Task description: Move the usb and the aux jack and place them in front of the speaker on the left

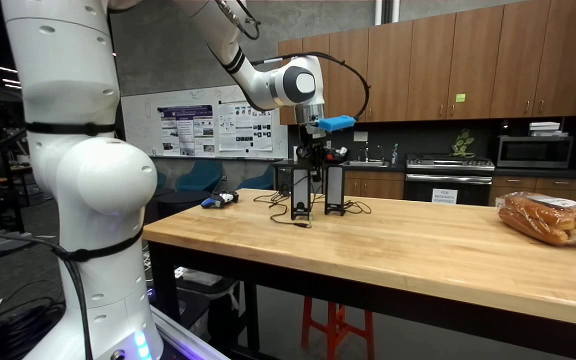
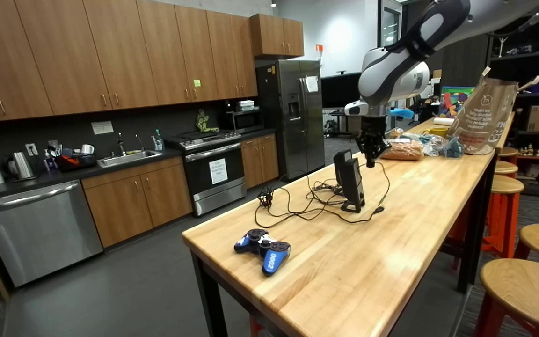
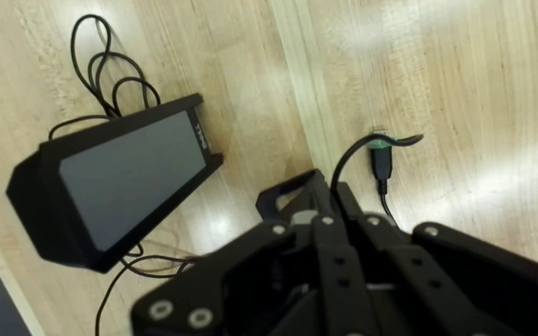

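Gripper (image 3: pixel 329 187), pinched cord (image 3: pixel 351 148), clearest in wrist view

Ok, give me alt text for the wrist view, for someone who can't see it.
The gripper pinches a black cord that curves across a USB plug lying on the wooden table. At left stands a black-and-grey Dell speaker, with loops of cable near it; a second speaker is mostly hidden behind the gripper.

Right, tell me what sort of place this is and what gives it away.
Probably a kitchen area in a research lab: there's a stove bearing a sign reading "FOR RESEARCH PURPOSES", and printed posters on a whiteboard.
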You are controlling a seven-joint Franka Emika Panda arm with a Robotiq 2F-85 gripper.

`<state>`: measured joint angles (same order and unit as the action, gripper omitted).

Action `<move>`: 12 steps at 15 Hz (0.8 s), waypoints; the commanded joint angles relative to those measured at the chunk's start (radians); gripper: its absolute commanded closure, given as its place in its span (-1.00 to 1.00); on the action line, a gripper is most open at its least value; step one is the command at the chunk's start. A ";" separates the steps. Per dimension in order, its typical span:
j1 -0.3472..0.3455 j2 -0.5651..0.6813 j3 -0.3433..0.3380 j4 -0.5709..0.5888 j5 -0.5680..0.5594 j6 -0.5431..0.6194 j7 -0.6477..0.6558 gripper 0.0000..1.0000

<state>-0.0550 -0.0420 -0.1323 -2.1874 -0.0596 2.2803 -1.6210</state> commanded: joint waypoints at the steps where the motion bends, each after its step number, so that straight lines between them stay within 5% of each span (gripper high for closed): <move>1: -0.015 0.035 0.005 0.035 0.038 -0.012 -0.096 0.41; 12: -0.007 -0.059 0.023 -0.054 0.033 -0.090 -0.093 -0.97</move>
<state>-0.0600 -0.0351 -0.1245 -2.1924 -0.0415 2.2347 -1.7033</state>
